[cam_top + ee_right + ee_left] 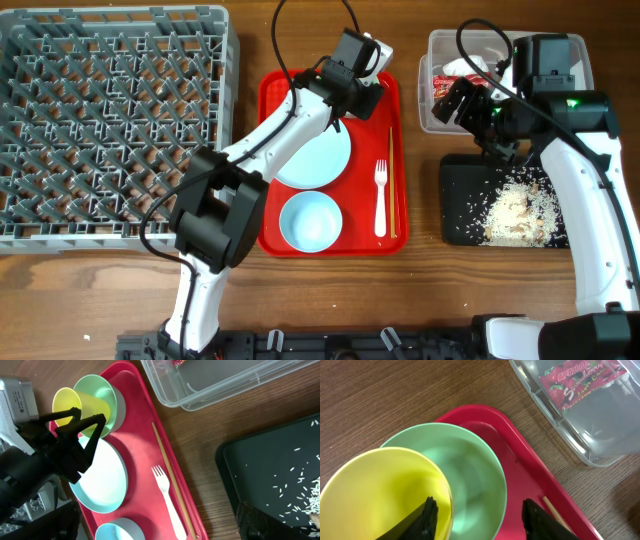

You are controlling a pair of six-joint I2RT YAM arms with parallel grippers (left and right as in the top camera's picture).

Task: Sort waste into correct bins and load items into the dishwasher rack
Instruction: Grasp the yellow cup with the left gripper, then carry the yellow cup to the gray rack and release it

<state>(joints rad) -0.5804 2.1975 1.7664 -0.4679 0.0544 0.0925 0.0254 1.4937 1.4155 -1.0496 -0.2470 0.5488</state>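
1. Yellow plastic fills my left wrist view: the yellow cup lies tilted at the far corner of the red tray, crowding the pale green bowl; whether it sits inside the bowl or only against it, I cannot tell
2. My left pincer hangs with fingers apart, one inside the cup near its wall, the other out over the tray beyond the bowl's rim, clamped on nothing I can see
3. My right pincer gapes wide and empty by the clear tub, where the red-and-white wrapper lies; the rice scraps sit in the black tray
4. Nothing stands in the dishwasher rack yet
5. The risk, as I judge it: that span takes in cup wall and bowl together, so closing could pinch both, tip the cup, or shove the bowl along the tray
6. A smooth thin rim may also slip from my pads on the way to the rack
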